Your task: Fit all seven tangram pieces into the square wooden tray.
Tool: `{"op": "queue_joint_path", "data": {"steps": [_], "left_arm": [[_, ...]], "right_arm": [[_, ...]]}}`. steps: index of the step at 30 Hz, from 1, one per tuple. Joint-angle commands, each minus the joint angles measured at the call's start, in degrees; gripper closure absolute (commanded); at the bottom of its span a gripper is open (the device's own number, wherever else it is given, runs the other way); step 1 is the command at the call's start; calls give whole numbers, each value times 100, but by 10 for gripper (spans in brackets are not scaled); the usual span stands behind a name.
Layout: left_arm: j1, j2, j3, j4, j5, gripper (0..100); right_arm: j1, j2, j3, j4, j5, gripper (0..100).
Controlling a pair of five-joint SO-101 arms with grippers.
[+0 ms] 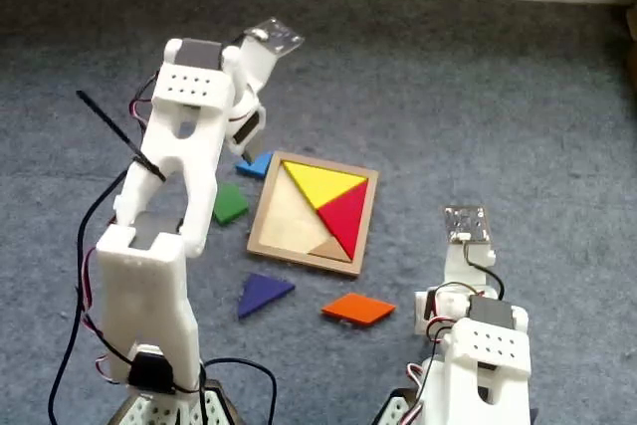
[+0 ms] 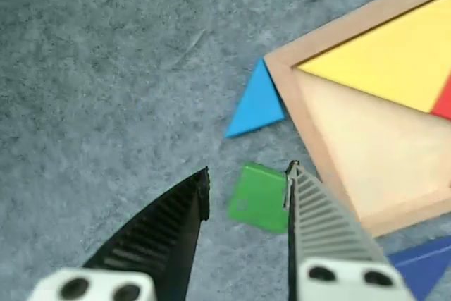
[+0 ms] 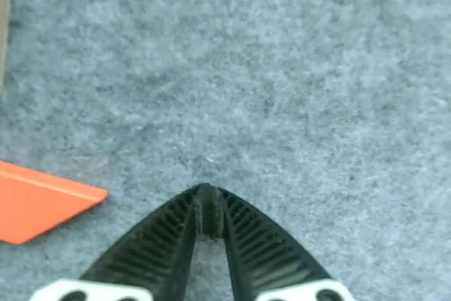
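A: Well, from above, where does everything lie?

B: The tray [image 1: 289,224] has the yellow triangle [image 1: 323,184] and the red triangle [image 1: 345,218] seated along its far and right sides, a small tan triangle in its front right corner, and the rest is bare wood. The green square [image 1: 230,203] and the blue triangle [image 1: 259,164] lie on the carpet [image 1: 478,97] by its left side, close to the left arm [image 1: 189,146]. The dark blue triangle [image 1: 264,294] and the orange parallelogram [image 1: 358,309] lie near its front edge. The right arm [image 1: 478,335] sits well apart, to the right.

A: And the left wrist camera?

B: The left gripper [image 2: 246,182] is about half open and holds nothing, with its jaws on either side of the green square. One tip sits just beside the tray's rim, and that is the risk as I judge it. Coming down or closing there could catch the rim and shove the tray, or pinch the thin square by a corner so it twists out. The blue triangle touches the tray's corner, so it could get nudged too.

A: The right wrist camera?

B: The right gripper [image 3: 206,206] is closed on nothing above the carpet. The orange parallelogram lies off to one side of it, with bare carpet between them.
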State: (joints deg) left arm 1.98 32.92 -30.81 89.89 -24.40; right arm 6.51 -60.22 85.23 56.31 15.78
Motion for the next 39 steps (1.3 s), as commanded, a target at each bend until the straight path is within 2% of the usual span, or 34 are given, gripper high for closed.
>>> {"op": "queue_joint_path", "data": {"steps": [1,8,12,18,23,28,39], "left_arm": [[-207,338,-215,-492,-396,810],[-198,549,-215,-536,-404,811],[-189,259,-215,0,141,806],[-400,189,-180,527,0,805],[-602,198,-145,721,-369,732],[-646,198,259,422,-897,729],[-602,198,1464,-580,-1363,726]], "right_arm": [[119,-75,4,-136,35,994],[119,-75,4,-136,35,994],[119,-75,4,-136,35,994],[119,-75,4,-136,35,994],[119,-75,4,-136,35,994],[119,-75,4,-136,35,994],[119,-75,4,-136,35,994]]}}
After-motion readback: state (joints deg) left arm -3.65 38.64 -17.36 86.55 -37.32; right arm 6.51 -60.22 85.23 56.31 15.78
